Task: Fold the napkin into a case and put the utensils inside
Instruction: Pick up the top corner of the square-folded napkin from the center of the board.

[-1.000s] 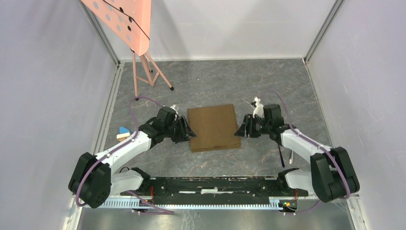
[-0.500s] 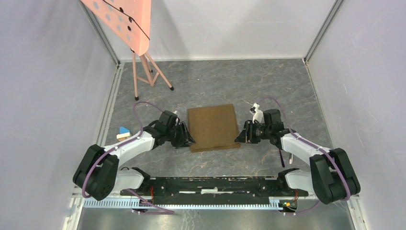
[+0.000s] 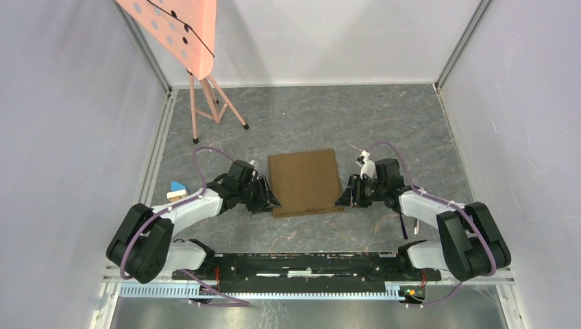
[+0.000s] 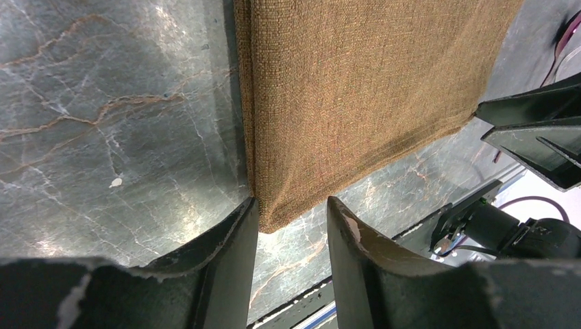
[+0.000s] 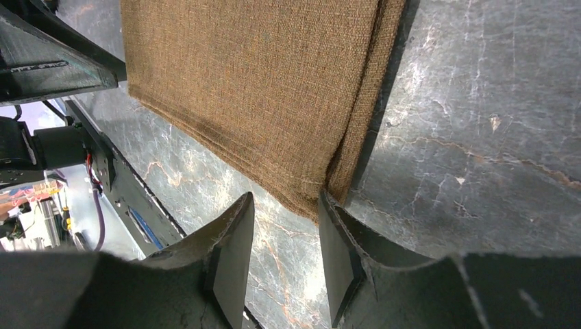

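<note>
The napkin (image 3: 305,181) lies flat mid-table, folded into at least 2 layers but not yet a case, my left gripper (image 4: 292,207) and right gripper (image 5: 286,203) each spread astride a near corner without pinching, utensils (image 3: 403,227) outside by my right arm.

Parted jaws flank the napkin (image 4: 356,89) corner, perhaps touching.

L arm (image 3: 183,210) reaches low, fwd & inward from near-left, elbow bent, wrist tilted steeply down. Left gripper (image 4: 291,205) points right, twd centre. R arm (image 3: 430,204) mirrors it from near-right; right gripper (image 5: 286,200) points left. Grippers face each other, well apart. Both sets of jaws part-open, clear gap btw fingers, tips right down low.
</note>
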